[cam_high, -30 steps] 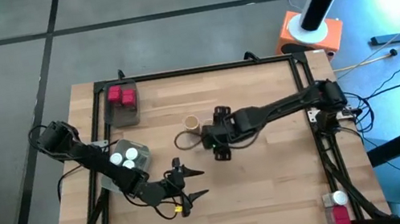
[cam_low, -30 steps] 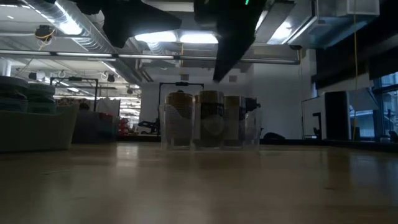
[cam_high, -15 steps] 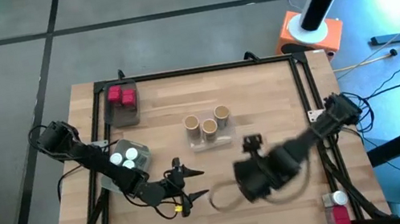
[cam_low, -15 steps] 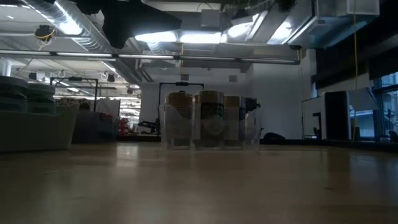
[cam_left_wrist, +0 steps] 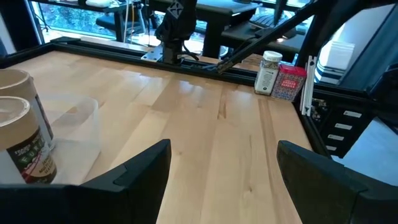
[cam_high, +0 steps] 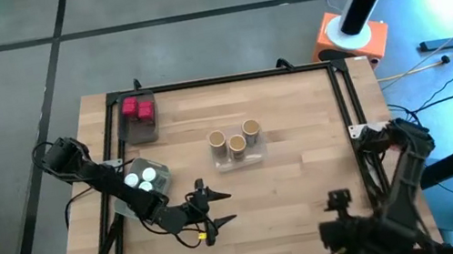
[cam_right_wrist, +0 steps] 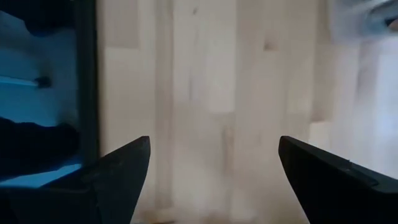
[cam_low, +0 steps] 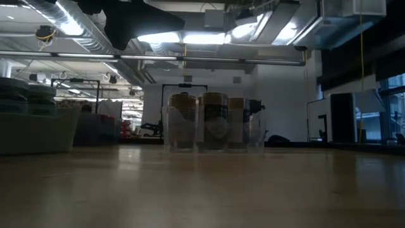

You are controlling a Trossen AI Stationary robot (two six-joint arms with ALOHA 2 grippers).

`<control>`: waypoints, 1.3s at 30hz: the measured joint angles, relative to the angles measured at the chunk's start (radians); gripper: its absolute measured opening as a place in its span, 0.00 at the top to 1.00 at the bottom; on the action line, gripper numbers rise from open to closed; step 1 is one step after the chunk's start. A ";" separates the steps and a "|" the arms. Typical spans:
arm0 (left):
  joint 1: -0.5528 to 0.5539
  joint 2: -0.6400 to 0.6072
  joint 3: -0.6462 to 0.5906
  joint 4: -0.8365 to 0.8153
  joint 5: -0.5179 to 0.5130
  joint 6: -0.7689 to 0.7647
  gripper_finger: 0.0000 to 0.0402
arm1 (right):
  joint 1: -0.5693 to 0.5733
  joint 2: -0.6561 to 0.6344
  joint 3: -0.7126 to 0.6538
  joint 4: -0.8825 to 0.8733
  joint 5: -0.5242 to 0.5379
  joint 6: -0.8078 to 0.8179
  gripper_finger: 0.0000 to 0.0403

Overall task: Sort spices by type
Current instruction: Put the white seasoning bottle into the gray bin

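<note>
Spices sit partly sorted: 3 tan cork-topped jars (cam_high: pixel 234 140) in a clear tray mid-tabletop (cam_high: pixel 307 169), red jars (cam_high: pixel 138 109) upper left, white-capped jars (cam_high: pixel 142 177) at left, partly hidden by the left arm. Left gripper (cam_high: pixel 215 210) is spread and empty, lower centre. Right gripper (cam_high: pixel 344 235), also released and empty, has swung from centre to the bottom edge, cut off.

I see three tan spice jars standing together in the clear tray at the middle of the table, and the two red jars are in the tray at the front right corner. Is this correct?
Not quite. The three tan spice jars do stand together in the clear tray at mid-table, but the two red jars sit in the tray at the far left corner. The high view shows it.
</note>
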 joint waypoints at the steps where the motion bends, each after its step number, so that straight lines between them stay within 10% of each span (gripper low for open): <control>1: 0.000 0.000 0.000 0.002 0.000 0.000 0.31 | 0.016 0.000 0.000 0.000 -0.007 0.031 0.12; 27: 0.000 0.000 0.000 0.000 0.000 -0.018 0.31 | 0.180 0.001 -0.317 0.001 -0.490 0.292 0.12; 39: 0.000 0.000 0.000 0.000 0.000 -0.018 0.31 | 0.230 0.001 -0.341 0.001 -0.499 0.324 0.12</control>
